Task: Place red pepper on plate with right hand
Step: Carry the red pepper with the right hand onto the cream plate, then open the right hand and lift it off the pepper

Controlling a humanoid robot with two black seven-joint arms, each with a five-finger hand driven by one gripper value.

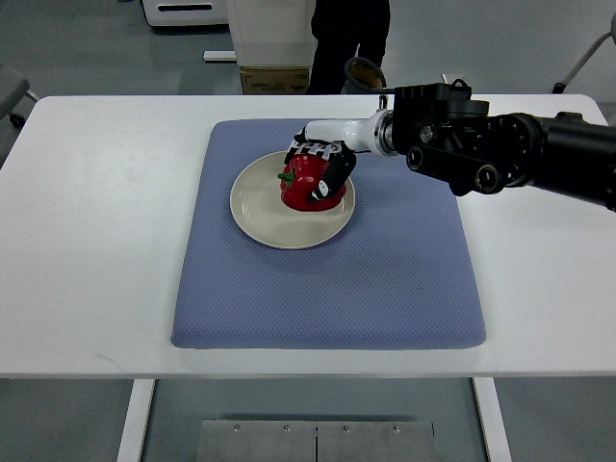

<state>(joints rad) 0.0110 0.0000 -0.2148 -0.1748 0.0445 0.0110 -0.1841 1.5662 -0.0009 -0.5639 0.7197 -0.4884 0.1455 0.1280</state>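
Observation:
A red pepper [306, 186] with a green stem sits on a cream round plate [279, 219], toward the plate's far right side. My right hand [320, 162] comes in from the right edge and its black and white fingers are curled over the top and right side of the pepper, still gripping it. The pepper's base rests on or just above the plate surface. The left arm does not show.
The plate lies on a blue-grey mat [385, 279] on a white table [87, 241]. My bulky black right forearm [500, 149] hangs over the mat's far right corner. A person's dark legs [348, 38] stand behind the table, beside a cardboard box [272, 79].

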